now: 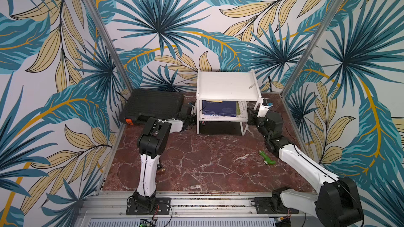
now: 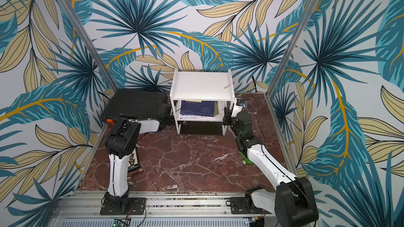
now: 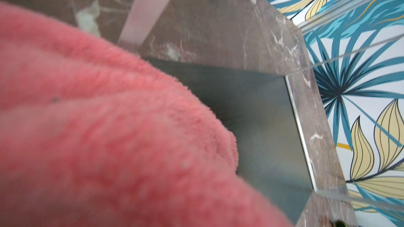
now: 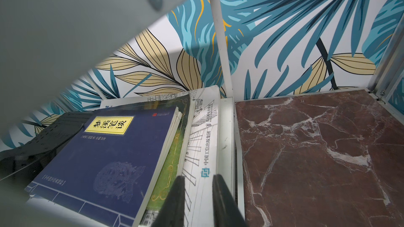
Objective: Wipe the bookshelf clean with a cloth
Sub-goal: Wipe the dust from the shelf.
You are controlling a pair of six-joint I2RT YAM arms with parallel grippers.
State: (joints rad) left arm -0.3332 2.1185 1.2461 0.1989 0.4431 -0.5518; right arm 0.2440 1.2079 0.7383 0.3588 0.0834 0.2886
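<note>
Bookshelf (image 1: 225,84) stands at 12 o'clock on the table (image 1: 207,167), against the back wall. At 10 o'clock lies a black case (image 1: 153,105), close to its 9 o'clock side. The left arm (image 1: 172,125) reaches low into the gap between them. The left fingers are hidden: the wrist view shows the pink cloth (image 3: 109,138) bunched right over them, so they appear clamped shut on it, next to the black base panel (image 3: 251,116). Whether cloth and panel touch I cannot tell. A scrap (image 1: 251,85) lies on the top board, and books (image 4: 105,160) are stacked on the middle one. At the 3 o'clock side the right fingers (image 4: 178,201) are closed on the edge of the white book (image 4: 203,140).

Likely trouble: the left arm is hemmed in, so a hard sideways stroke could shove the light bookshelf or catch the cloth on a rod leg (image 3: 148,7). The right fingers, if they drift inward, could push the books off. The top board looks unwiped.
</note>
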